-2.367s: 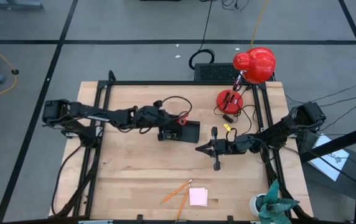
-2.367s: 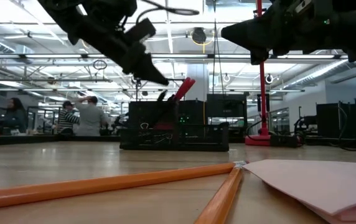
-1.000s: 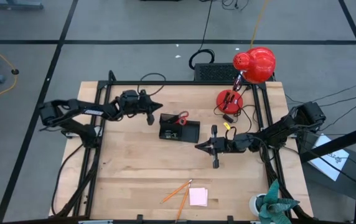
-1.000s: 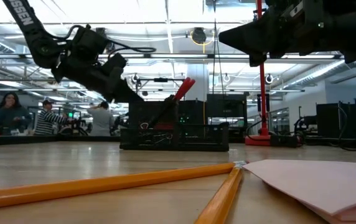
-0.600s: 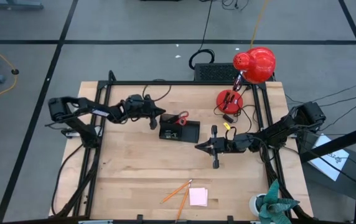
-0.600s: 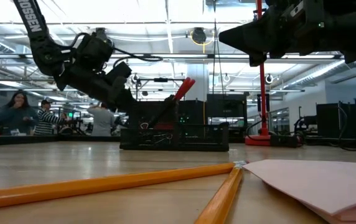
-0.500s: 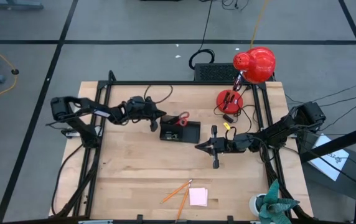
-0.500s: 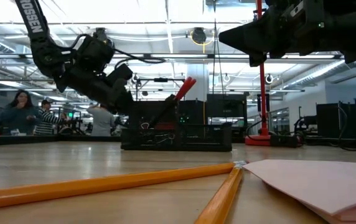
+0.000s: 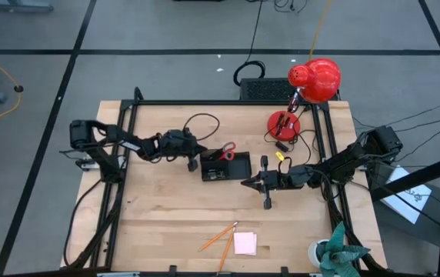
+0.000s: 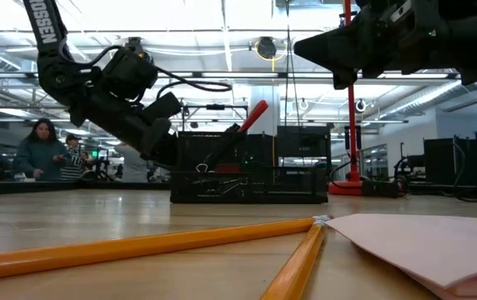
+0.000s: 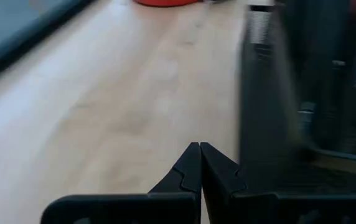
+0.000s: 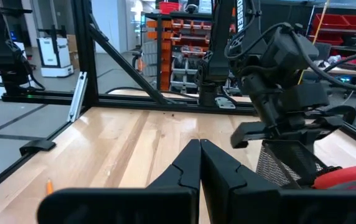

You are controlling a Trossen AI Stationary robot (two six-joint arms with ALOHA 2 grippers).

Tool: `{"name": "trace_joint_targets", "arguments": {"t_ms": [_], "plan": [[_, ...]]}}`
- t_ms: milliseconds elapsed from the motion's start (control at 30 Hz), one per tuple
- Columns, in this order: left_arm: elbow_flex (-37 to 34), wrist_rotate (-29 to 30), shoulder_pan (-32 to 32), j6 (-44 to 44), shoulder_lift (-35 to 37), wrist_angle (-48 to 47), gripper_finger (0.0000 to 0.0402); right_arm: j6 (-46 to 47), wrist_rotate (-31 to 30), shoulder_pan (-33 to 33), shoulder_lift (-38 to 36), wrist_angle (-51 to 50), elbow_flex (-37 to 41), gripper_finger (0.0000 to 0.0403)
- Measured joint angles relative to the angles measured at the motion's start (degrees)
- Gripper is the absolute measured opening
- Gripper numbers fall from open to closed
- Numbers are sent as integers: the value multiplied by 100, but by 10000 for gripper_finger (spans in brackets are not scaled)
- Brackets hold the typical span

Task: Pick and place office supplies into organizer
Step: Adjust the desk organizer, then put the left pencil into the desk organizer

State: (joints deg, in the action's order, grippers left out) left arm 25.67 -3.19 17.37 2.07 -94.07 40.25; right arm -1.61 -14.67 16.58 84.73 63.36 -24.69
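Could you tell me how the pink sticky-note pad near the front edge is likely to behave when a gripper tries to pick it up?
The sticky-note pad lies flat and thin on the table, so fingers may struggle to get under it. It looks light and may slide if pushed. Its top sheets would probably flex or peel up rather than lift the whole pad.

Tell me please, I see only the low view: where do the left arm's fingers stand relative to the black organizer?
Observer: From above, the left gripper is at the organizer's left end, right beside its wall.
Operator: Are its fingers open?
Observer: No. The left wrist view shows them shut, holding nothing.
Operator: And the right arm?
Observer: The right gripper waits, shut, near the organizer's right front corner.
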Motion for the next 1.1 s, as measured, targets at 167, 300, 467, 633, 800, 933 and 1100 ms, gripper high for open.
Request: {"name": "trace_joint_targets", "arguments": {"t_ms": [167, 300, 467, 633, 800, 933, 1100], "plan": [[0, 656, 59, 201, 598, -349, 7, 50, 1, 0, 0, -102, -2, 0], [4, 664, 21, 193, 1585, -1171, 2, -29, 4, 0, 0, -163, -2, 0], [7, 317, -738, 59, 2631, -2494, 9, -52, 291, -9, 0, -264, -2, 0], [4, 575, -2036, -373, 3011, -2704, 4, 51, 296, -24, 0, -260, -2, 0], [13, 1426, -3267, -1183, 2823, -2043, 3, 52, 298, -24, 0, -273, -2, 0], [126, 2089, -4076, -1756, 2343, -2005, 4, 52, 299, -39, 0, -296, -2, 0], [1115, 3036, -4802, -2314, 1433, -3168, 2, 52, 301, -42, 0, -438, -1, 0]]}}
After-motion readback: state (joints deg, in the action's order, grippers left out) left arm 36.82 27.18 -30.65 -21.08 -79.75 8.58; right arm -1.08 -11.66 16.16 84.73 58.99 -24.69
